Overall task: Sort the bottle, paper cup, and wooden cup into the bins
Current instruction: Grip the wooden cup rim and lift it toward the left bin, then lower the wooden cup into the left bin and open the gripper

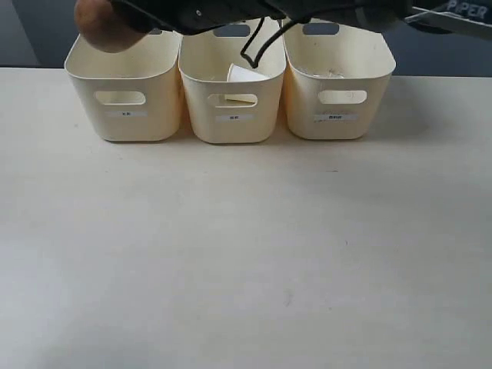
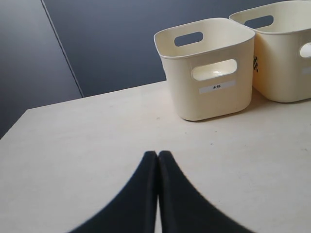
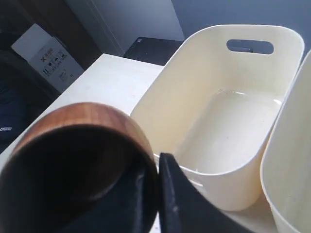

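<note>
The paper cup (image 1: 246, 74) is already binned; the wooden cup (image 3: 77, 126), clamped in the right gripper (image 3: 154, 167), is not yet dropped into the bin (image 3: 228, 131) just ahead

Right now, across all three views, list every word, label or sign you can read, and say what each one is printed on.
"PIPER": on the robot arm, top right of the exterior view, partly cut off.
"水杯", as far as it reads: front label of the left bin, left wrist view.
Labels of the middle bin and right bin: too small to read.
On the cardboard box: red print starting "X", the rest blurred.
</note>
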Available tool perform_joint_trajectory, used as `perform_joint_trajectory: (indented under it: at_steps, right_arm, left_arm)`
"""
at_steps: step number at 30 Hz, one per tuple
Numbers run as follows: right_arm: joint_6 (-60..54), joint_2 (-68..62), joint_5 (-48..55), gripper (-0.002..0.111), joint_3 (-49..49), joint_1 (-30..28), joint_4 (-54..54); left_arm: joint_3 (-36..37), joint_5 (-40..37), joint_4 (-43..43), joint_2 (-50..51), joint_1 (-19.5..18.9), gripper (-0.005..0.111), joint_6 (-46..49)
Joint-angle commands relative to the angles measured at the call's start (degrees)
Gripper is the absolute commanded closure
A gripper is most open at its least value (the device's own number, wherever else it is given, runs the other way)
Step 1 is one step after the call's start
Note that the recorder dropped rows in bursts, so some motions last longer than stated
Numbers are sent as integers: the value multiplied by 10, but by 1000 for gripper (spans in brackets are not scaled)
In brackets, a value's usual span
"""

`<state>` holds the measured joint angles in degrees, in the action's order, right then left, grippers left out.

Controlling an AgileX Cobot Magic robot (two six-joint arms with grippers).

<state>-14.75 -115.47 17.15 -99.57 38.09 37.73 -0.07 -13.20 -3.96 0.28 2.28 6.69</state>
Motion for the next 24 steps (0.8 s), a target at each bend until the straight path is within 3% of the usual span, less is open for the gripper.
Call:
perform_joint_trajectory:
  at_steps: [1,14,24]
  right_arm:
    - [-2,-46,-27,109,-51,0,4]
    - [15,-176,-76,109,-184,0,5]
    - [16,-211,-113,109,-196,-1,-6]
  left_arm:
    - [1,3,0,-3,2,107,-1]
    - [1,3,0,-3,2,107,-1]
    - [1,3,0,-3,2,107,-1]
